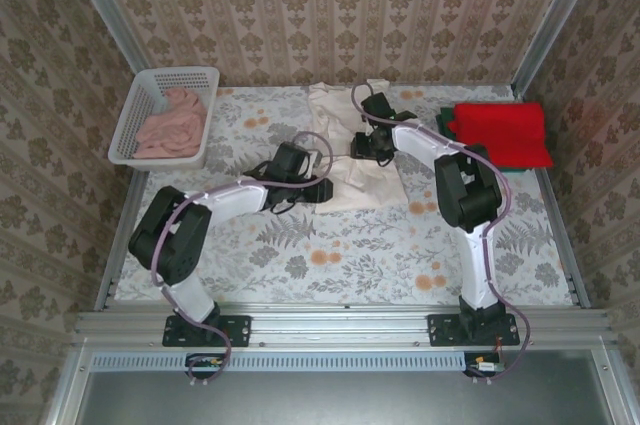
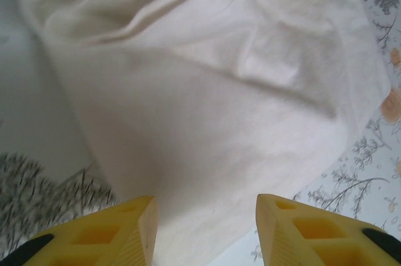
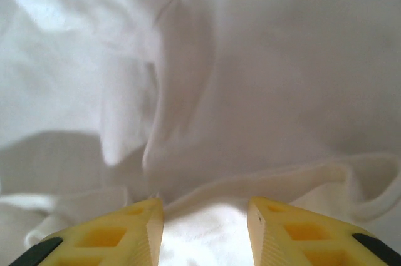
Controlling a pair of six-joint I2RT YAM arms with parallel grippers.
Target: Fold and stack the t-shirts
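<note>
Cream shirt (image 1: 345, 160) lies rumpled mid-table, toward 12 o'clock. I'd close on single edges and pull flat before folding. Left gripper (image 2: 205, 200) sits at its 7 o'clock edge and right gripper (image 3: 203, 202) over its middle, both with jaws apart. I count 3 shirts: 1 cream, 1 red shirt (image 1: 500, 130) atop 1 green shirt (image 1: 444, 115) at 2 o'clock.

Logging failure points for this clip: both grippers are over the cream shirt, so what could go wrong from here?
1. The cream t-shirt lies creased and bunched. The left gripper, open at its edge, may pinch several layers or miss, skewing the fold.
2. The right gripper, open over a raised ridge of cloth, could catch just that ridge.
3. The right arm passes close beside the folded red t-shirt; a swing might knock it.
</note>
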